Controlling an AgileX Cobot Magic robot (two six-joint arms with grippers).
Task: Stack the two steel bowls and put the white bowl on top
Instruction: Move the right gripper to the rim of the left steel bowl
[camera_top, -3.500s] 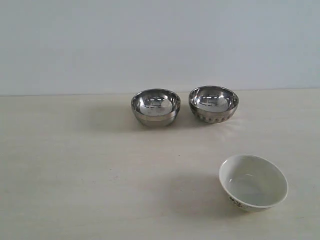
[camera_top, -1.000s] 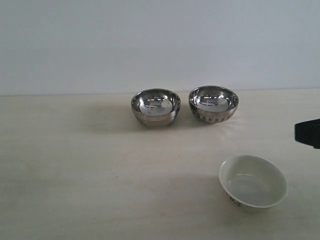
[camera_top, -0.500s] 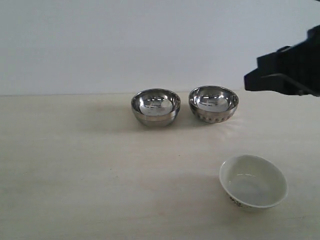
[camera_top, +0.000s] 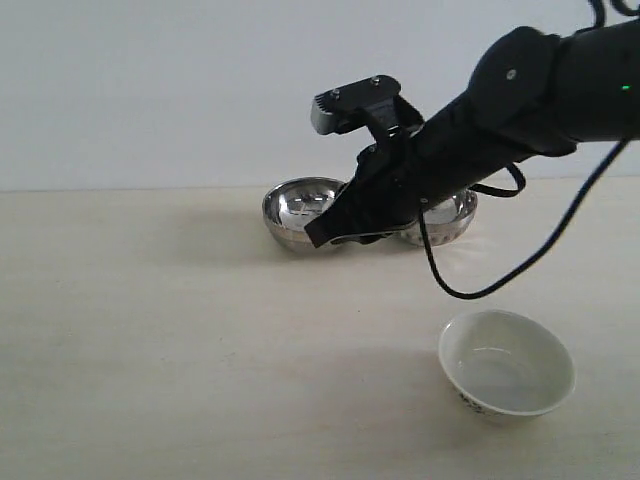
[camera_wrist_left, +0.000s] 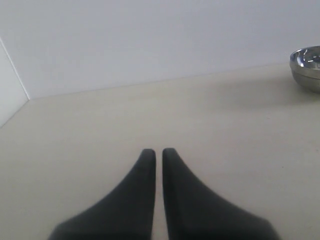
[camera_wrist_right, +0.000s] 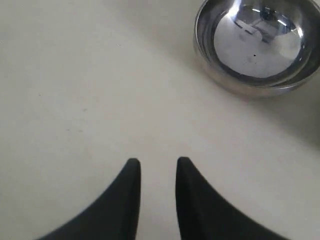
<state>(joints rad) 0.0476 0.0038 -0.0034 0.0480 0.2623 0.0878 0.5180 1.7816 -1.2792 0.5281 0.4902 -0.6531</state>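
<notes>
The table (camera_top: 150, 330) is pale cream and runs back to a plain white wall. My right arm (camera_top: 520, 90) reaches in from the right, across the front of the two steel bowls at the back. My right gripper (camera_top: 318, 236) hangs well above the table, in front of the smooth steel bowl (camera_top: 295, 208). Its jaws are partly apart, with bare table between them and nothing held. The dimpled steel bowl (camera_top: 456, 216) sits just right of the smooth one, mostly hidden behind my arm. The bowls stand side by side, not stacked. The white bowl (camera_top: 507, 362) is upright near the front right, well apart from them. My left gripper (camera_wrist_left: 156, 152) hovers over the table, its fingers all but touching and empty
</notes>
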